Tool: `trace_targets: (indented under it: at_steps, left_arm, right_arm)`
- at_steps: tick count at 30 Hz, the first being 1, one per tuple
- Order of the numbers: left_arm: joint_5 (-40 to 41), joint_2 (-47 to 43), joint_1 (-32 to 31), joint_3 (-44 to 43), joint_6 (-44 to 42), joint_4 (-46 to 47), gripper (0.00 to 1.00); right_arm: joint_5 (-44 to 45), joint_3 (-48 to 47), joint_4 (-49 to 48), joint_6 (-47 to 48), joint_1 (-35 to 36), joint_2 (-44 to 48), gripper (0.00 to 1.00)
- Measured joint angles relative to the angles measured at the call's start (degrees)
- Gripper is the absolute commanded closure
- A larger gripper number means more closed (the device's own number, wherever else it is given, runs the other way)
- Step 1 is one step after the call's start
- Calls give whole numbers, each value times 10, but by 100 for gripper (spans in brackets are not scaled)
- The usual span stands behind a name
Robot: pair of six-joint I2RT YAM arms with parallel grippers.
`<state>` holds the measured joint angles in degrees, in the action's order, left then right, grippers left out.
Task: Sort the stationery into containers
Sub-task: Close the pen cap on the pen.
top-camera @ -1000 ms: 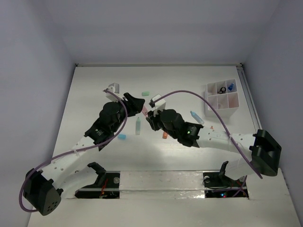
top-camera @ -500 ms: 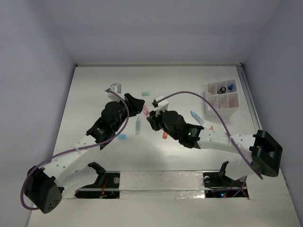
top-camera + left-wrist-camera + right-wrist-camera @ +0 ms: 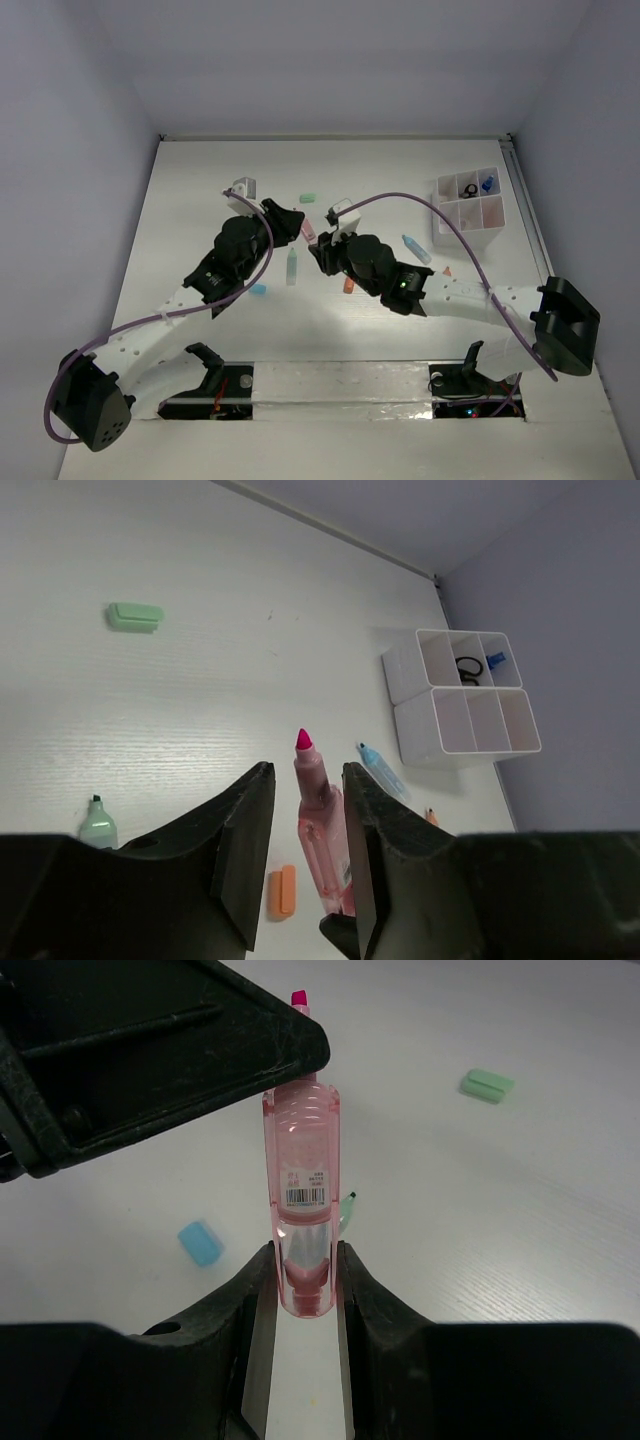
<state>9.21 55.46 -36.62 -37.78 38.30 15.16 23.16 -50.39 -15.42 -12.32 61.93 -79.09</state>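
My right gripper (image 3: 303,1255) is shut on the back end of a pink highlighter (image 3: 300,1160) and holds it above the table at mid-table (image 3: 308,230). My left gripper (image 3: 307,770) is open, and the highlighter's front part (image 3: 322,820) lies between its fingers, close against the right one. The white divided tray (image 3: 470,222) stands at the far right and holds a black clip (image 3: 467,189) and a blue clip (image 3: 488,183). A mint pen (image 3: 291,265), a blue eraser (image 3: 258,290), an orange piece (image 3: 348,286) and a blue pen (image 3: 416,247) lie on the table.
A green eraser (image 3: 307,197) lies farther back, also seen in the left wrist view (image 3: 135,616). A small orange bit (image 3: 447,270) lies near the tray. The two arms meet at mid-table, their purple cables arching over them.
Both grippers have barely moved. The pink highlighter stays in the right gripper and now sits between the left fingers.
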Motion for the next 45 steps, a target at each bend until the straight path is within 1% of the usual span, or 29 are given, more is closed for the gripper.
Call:
trace_targets:
  at_steps: [4, 5, 7, 8, 12, 18, 25, 29, 30, 31, 32, 34, 35, 38, 40, 42, 45]
  left_arm:
    - [-2, 2, 0, 8, -2, 24, 76]
    - [-2, 4, 0, 9, -2, 29, 83]
    - [-4, 6, 0, 14, -3, 40, 92]
    - [-5, 6, 0, 16, -1, 45, 100]
    - [-10, 6, 0, 17, -3, 58, 100]
    - [5, 0, -2, 17, -30, 43, 100]
    - [19, -15, -14, 17, -67, 9, 100]
    - [-4, -19, -18, 17, -86, 9, 100]
    - [-12, -19, -19, 17, -90, 11, 98]
    - [-21, -19, -19, 17, -95, 13, 94]
    - [-28, -19, -19, 17, -98, 15, 86]
    - [-35, -19, -19, 17, -106, 19, 79]
    - [-34, -20, -17, 17, -110, 21, 71]
    - [-19, -28, -6, 17, -119, 23, 62]
    - [-9, -39, -2, 17, -121, 20, 59]
    - [-3, -69, 0, 17, -122, 16, 56]
    - [5, -115, 0, 19, -121, 17, 56]
  right_arm:
    - [-12, 0, -2, -4, 0, 0, 100]
    - [-14, 0, -2, -6, 0, 0, 100]
    - [-18, 0, -2, -10, 0, 0, 100]
    - [-19, 0, -2, -12, 0, 0, 100]
    - [-23, 5, -4, -19, 0, 0, 100]
    - [-44, 5, 0, -31, 0, 1, 100]
    - [-102, 5, 46, -52, -8, 26, 100]
    - [-120, -3, 87, -61, -12, 46, 100]
    - [-123, -9, 105, -62, -13, 50, 100]
    - [-125, -18, 126, -63, -14, 52, 100]
    - [-130, -33, 155, -63, -16, 53, 100]
    - [-145, -76, 219, -61, -23, 47, 100]
    - [-155, -101, 252, -58, -27, 42, 100]
    - [-199, -157, 323, -50, -39, 31, 100]
    - [-225, -179, 358, -42, -49, 30, 100]
    - [-245, -189, 383, -38, -65, 30, 100]
    - [-263, -196, 412, -35, -85, 29, 100]
